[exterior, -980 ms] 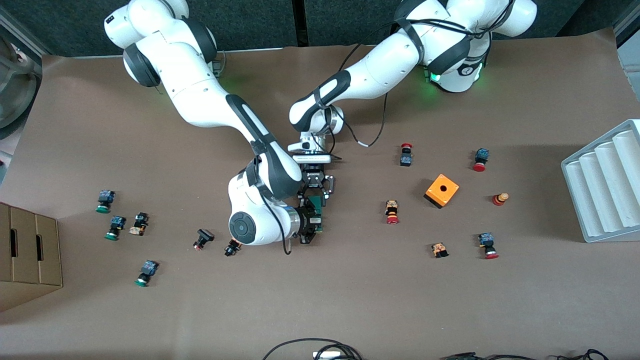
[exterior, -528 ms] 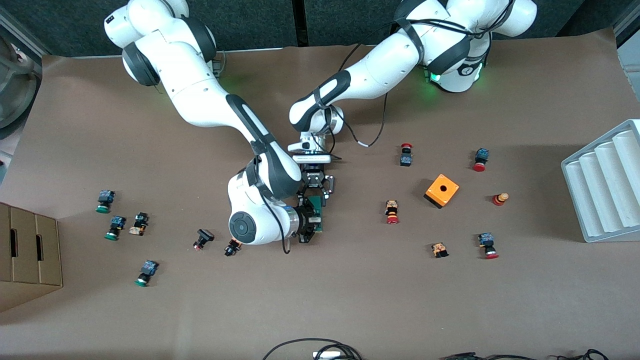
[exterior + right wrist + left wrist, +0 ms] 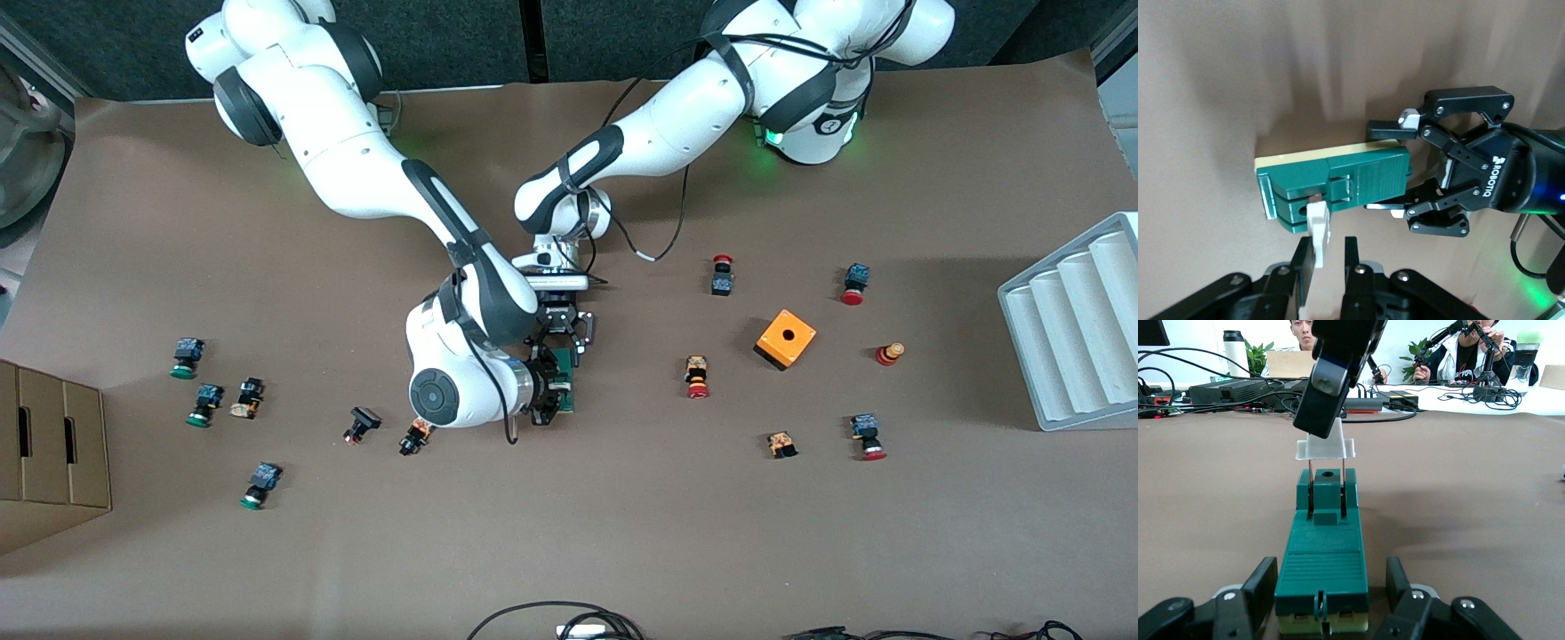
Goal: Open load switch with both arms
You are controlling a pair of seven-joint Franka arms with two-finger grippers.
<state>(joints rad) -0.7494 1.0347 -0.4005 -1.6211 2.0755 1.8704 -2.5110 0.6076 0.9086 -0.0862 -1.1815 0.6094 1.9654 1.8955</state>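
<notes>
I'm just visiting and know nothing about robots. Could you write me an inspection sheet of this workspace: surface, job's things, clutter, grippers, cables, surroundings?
Surface: brown table.
Job's things: green load switch mid-table, its white piece pulled up on two pins.
Clutter: push-buttons scattered toward both ends; orange box.
Grippers: left gripper shut on the load switch's body; right gripper shut on the white piece.
Cables: black cable off the left arm; more at the table's near edge.
Surroundings: white ridged tray, cardboard box, people at desks.
</notes>
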